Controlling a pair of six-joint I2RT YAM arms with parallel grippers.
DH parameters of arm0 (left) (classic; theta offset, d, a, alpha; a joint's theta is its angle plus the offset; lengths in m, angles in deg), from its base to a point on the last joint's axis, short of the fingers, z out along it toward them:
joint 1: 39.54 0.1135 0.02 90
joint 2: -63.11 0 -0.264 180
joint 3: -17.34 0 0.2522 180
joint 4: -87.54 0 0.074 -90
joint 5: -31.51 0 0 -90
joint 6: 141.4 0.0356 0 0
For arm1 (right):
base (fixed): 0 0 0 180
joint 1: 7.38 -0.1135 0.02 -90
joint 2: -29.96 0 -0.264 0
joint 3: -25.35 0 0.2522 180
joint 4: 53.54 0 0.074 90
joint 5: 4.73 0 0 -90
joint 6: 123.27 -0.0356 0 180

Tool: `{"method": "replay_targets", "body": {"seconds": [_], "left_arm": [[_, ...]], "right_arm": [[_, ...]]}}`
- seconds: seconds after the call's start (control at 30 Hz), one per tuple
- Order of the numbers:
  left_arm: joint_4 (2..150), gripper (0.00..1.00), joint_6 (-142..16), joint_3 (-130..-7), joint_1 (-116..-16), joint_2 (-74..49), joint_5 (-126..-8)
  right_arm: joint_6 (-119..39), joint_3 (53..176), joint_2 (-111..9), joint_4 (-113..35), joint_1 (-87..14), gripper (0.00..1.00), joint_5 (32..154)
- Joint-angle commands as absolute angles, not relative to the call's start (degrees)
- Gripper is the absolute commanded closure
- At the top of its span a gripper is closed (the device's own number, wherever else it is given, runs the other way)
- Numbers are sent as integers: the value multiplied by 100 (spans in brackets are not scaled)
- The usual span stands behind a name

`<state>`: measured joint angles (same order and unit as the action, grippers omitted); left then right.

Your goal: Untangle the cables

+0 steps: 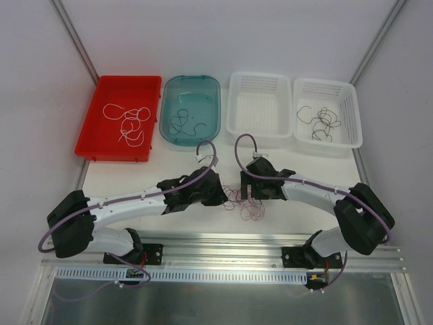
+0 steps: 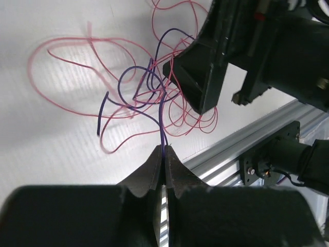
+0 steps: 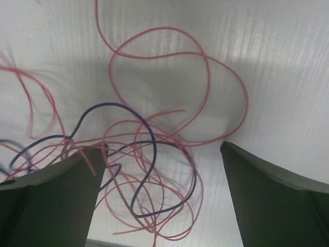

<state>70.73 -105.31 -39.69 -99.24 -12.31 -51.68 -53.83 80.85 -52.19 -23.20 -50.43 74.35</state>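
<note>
Grip sound: my left gripper [image 2: 164, 153] is pinched shut on one purple strand [image 2: 162, 116]. Recommended: draw it out slowly and straight, watching for pink loops [image 3: 159, 29] dragging along. The cables [image 2: 154, 98] lie on the table [image 2: 51, 154] just ahead of the left gripper's tips. My right gripper [image 3: 162, 149], jaws wide apart, straddles them opposite the left gripper.

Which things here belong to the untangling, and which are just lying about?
Job: cable clump; purple strand pinched by left gripper; right gripper, jaws open; sorted strands in red tray, teal tray, far-right basket.
Lying about: middle white basket; aluminium rail.
</note>
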Motion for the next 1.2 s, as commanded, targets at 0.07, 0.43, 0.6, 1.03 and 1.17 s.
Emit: {"method": "replay_targets", "body": {"seconds": [0.07,0.43,0.6,1.03,1.17], "left_arm": [[5992,100,-9352,-4352,-9957,-80,-4444],[4092,100,-7911,-5468,-8332,1502,-4522],[3204,100,-7189,-6338,-7707,1627,-4057],[2078,100,-6134,-7464,-6521,1363,-2131],[1990,100,-6072,-7622,-6055,1275,-2035]], "right_arm": [[-5516,8315,-5432,-1965,-5036,2,6796],[-5577,8008,-5117,-1499,-4474,1,6497],[-5463,7744,-4625,-1525,-3860,1,6935],[-5006,7515,-3438,-1051,-2584,1,7235],[-4866,7462,-3201,-945,-2251,1,7340]]}}
